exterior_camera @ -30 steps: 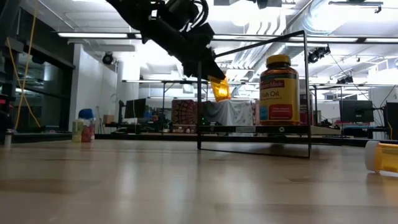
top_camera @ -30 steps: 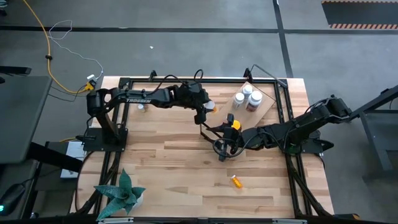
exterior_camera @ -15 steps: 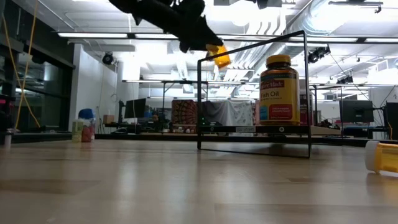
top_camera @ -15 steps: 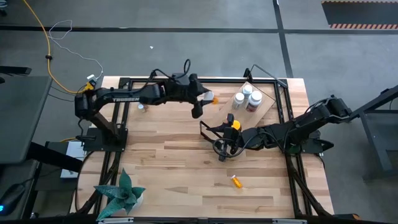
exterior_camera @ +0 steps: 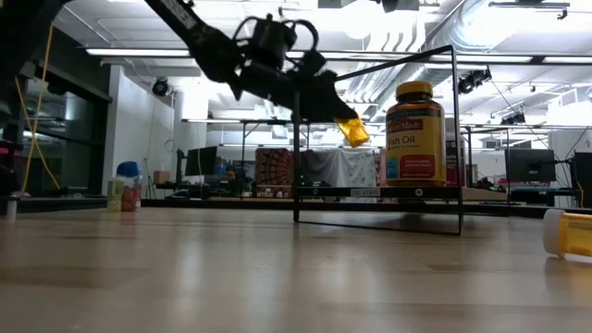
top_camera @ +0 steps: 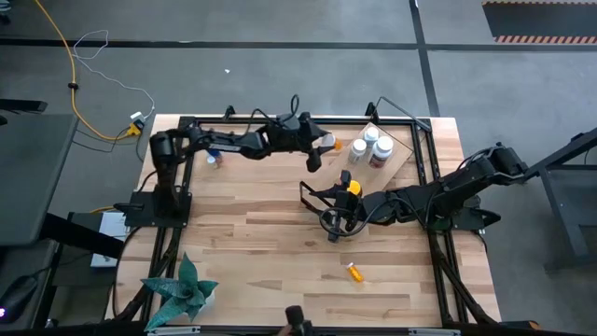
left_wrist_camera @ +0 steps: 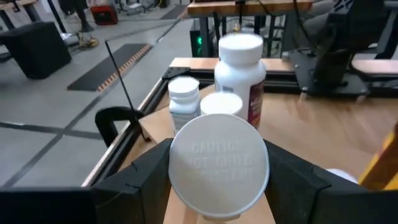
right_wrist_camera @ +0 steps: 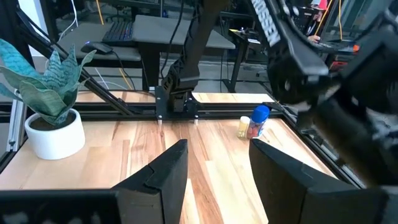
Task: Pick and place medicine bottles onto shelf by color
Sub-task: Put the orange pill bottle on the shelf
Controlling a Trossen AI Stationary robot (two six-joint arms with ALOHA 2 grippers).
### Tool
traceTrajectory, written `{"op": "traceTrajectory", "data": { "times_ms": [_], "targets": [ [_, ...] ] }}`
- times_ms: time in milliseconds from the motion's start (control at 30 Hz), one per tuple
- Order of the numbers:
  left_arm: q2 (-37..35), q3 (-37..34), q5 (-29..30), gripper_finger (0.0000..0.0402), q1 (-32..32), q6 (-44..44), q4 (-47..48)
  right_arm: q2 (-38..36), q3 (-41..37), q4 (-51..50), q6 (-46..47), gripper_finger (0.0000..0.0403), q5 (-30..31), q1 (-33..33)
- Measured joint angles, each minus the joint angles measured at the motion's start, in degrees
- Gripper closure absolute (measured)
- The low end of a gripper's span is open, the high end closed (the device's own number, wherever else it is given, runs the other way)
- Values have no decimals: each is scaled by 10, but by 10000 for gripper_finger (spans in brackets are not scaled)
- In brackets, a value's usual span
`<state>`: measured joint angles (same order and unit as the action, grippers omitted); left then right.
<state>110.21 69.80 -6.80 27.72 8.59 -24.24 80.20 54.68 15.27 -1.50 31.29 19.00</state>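
Note:
My left gripper (top_camera: 322,145) is raised over the far middle of the table, shut on a small orange medicine bottle (exterior_camera: 352,132) with a white cap. Just beyond it three white bottles (top_camera: 371,147) (left_wrist_camera: 239,62) stand upright on the light wooden shelf board (top_camera: 396,161). An amber bottle with a yellow cap (top_camera: 350,189) (exterior_camera: 414,131) stands upright on a dark ledge inside a thin black wire frame (exterior_camera: 460,139). My right gripper (top_camera: 328,220) (right_wrist_camera: 217,180) waits open beside it, with nothing between its fingers. My left gripper pinches the orange bottle by the sides of its white cap (left_wrist_camera: 219,165) between its two fingers (left_wrist_camera: 146,180). The cap's top faces back toward the wrist. The orange body (exterior_camera: 352,132) sticks out past the fingertips, slanting down toward the white bottles and lifted clear of everything.
Another small orange bottle (top_camera: 354,272) (exterior_camera: 569,231) lies on its side near the front of the table. A blue-capped bottle (top_camera: 213,159) (right_wrist_camera: 256,121) stands at the far left. A plant in a white pot (top_camera: 187,289) sits at the near left corner. Black frame rails (top_camera: 424,159) border the tabletop.
My left gripper has carried the orange bottle up, then down again and toward the table's right edge, closer to the white bottles on the shelf. It has tipped, so the bottle now slants forward rather than hanging down.

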Motion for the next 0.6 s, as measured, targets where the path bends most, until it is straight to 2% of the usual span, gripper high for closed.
{"op": "traceTrajectory", "data": {
  "times_ms": [167,467,600],
  "targets": [
    [26,0,33,202,-13,4,-6,0,0,0,0,237,0,0],
    [25,0,-12,202,-49,8,44,0,0,0,0,237,0,0],
    [25,0,-13,202,-65,15,60,0,0,0,0,237,0,0]
  ]
}}
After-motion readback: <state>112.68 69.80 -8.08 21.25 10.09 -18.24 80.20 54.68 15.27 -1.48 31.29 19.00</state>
